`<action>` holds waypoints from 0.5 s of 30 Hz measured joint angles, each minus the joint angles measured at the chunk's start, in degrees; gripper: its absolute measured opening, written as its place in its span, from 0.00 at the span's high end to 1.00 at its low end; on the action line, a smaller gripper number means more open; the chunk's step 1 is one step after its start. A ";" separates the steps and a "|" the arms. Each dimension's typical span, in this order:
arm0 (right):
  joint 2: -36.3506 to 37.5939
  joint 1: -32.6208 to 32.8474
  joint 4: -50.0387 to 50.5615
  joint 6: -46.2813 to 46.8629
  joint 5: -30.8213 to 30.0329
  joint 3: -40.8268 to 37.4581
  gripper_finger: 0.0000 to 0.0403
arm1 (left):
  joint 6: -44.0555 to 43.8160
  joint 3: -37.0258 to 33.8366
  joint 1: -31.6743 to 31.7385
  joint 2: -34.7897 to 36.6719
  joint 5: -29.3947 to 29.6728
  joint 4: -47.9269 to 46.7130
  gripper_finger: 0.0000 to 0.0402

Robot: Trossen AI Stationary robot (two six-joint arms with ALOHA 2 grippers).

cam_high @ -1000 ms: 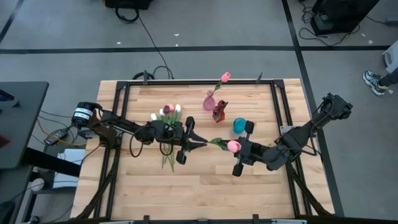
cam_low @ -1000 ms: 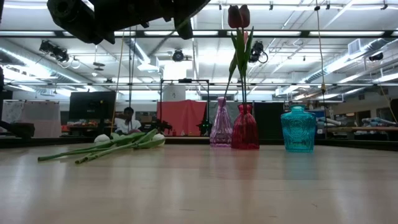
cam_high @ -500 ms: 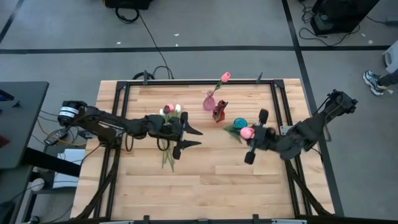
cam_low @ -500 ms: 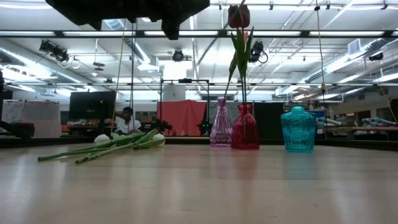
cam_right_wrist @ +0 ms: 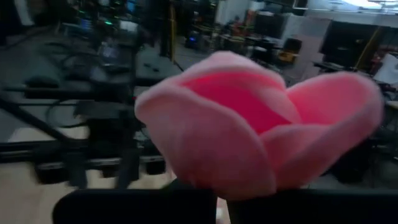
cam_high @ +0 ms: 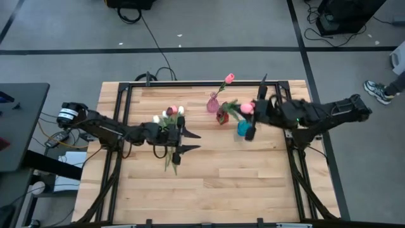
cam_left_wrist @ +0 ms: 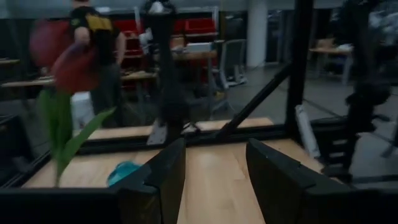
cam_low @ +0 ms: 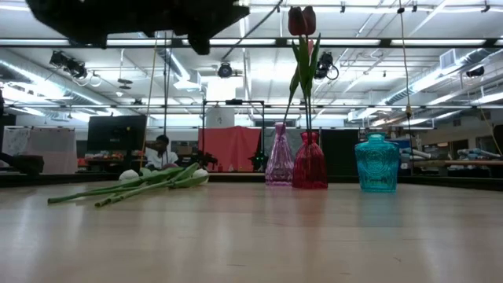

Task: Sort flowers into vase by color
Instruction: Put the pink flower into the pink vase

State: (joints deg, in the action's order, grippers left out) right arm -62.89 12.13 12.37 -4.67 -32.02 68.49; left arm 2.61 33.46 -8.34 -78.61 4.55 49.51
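Wooden desk (cam_high: 209,183) with a black frame along its edges, carrying three small vases near the far middle: teal vase (cam_low: 376,163), dark red vase (cam_low: 310,171) and pink vase (cam_low: 279,165), in a row in the low view. Dark left arm reaching in from the left side, left pincer (cam_high: 186,141) hanging above the desk just beside the loose bunch, fingers (cam_left_wrist: 168,177) spread apart with nothing between them. Dark right arm stretched in from the right side, right pincer (cam_high: 252,116) raised over the vases, near the teal one, clamped tight on the stem of a pink tulip (cam_high: 245,108), flower head filling the right wrist view (cam_right_wrist: 249,130). Loose flowers (cam_high: 171,117) lying flat on the desk left of the vases, white and dark red heads toward the far edge, green stems (cam_low: 126,189) trailing toward the near edge. Dark red tulip (cam_low: 301,21) standing upright in the dark red vase, long leaves rising with it. Another pink tulip (cam_high: 229,78) leaning out of the pink vase toward the far edge. Person (cam_low: 161,153) seated in the room far behind the desk.
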 joint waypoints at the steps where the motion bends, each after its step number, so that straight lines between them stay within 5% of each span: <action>1: 0.00 -1.72 -0.07 -0.25 1.65 0.00 0.95 | -0.02 -1.15 -0.27 0.55 1.44 0.01 0.57; 6: 0.02 -8.98 -0.05 -1.39 8.63 0.00 0.95 | -0.68 -5.51 -0.92 4.13 6.57 0.41 0.57; 15: 0.09 -20.34 0.94 -2.62 15.53 0.04 0.95 | -5.03 -11.11 -1.16 7.13 6.96 0.37 0.57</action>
State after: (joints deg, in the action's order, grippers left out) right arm -62.81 -8.21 13.31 -7.29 -16.48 68.53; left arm -2.42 22.35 -9.50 -71.48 11.51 49.89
